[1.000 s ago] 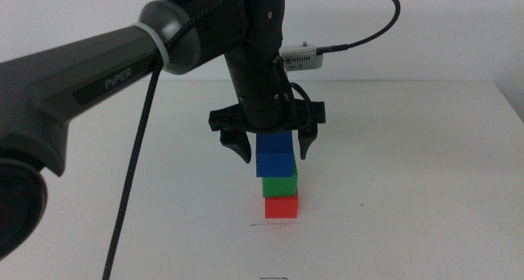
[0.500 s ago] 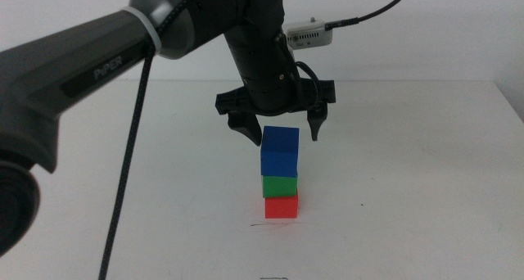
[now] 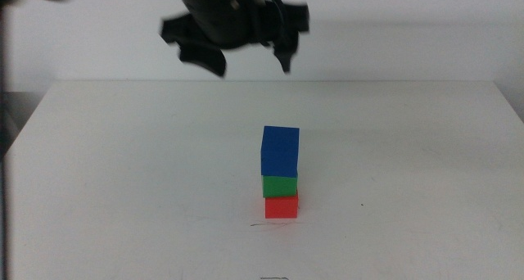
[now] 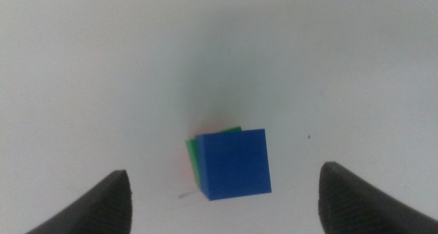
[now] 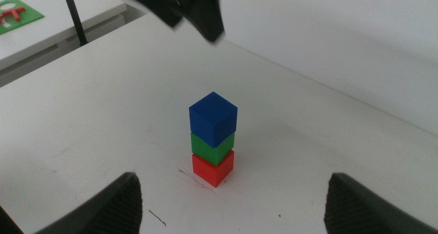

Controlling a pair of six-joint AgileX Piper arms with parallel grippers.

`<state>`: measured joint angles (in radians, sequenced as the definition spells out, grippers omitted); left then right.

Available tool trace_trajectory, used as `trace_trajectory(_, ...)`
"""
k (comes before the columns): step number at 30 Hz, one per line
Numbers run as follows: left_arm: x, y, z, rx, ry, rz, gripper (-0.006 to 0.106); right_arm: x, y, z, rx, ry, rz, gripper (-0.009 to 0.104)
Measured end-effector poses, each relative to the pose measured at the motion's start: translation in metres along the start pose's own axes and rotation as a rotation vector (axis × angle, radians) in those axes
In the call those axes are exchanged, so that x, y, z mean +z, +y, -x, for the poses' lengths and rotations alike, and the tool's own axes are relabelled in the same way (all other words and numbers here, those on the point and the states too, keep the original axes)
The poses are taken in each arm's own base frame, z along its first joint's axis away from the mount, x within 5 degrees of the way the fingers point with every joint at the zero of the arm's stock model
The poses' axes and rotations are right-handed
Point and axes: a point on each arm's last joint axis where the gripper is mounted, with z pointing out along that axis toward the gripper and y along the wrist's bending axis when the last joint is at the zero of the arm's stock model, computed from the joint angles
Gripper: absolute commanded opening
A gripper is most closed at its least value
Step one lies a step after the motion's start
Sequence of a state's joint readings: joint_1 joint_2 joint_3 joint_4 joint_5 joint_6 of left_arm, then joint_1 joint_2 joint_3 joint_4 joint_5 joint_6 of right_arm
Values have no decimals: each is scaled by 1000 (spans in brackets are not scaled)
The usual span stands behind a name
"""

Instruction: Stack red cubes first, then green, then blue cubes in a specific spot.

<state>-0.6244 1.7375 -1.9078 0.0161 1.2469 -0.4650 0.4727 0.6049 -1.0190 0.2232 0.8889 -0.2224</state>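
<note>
the blue cube (image 3: 280, 151) is sitting on the green cube (image 3: 279, 187) over the red cube (image 3: 281, 206), mid-bench (image 3: 123, 165) by the dark line (image 3: 266, 225). the left gripper (image 3: 243, 60), fingers released, is hovering above; the right gripper (image 5: 229, 203) is waiting, fingers spread.

The left gripper (image 3: 246, 60) is motion-blurred, its arm cut off at the top edge. From above, the blue cube (image 4: 233, 163) hides nearly all the red cube (image 4: 183, 162).

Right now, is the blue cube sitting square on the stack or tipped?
Upright, not tipped: blue cube rests flat on green, twisted slightly off its edges. Left gripper is open, high above.
</note>
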Motion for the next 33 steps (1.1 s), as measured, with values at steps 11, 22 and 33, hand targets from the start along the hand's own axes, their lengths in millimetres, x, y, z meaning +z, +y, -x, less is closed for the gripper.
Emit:
trace_trajectory(11,-110,21,-25,226,-221,-5,93,0,0,0,0,0,0,68)
trace_trajectory(22,-160,116,-86,196,-485,96,93,0,0,0,0,0,0,68)
trace_trajectory(33,-180,145,-148,127,-868,214,93,0,0,0,0,0,0,68)
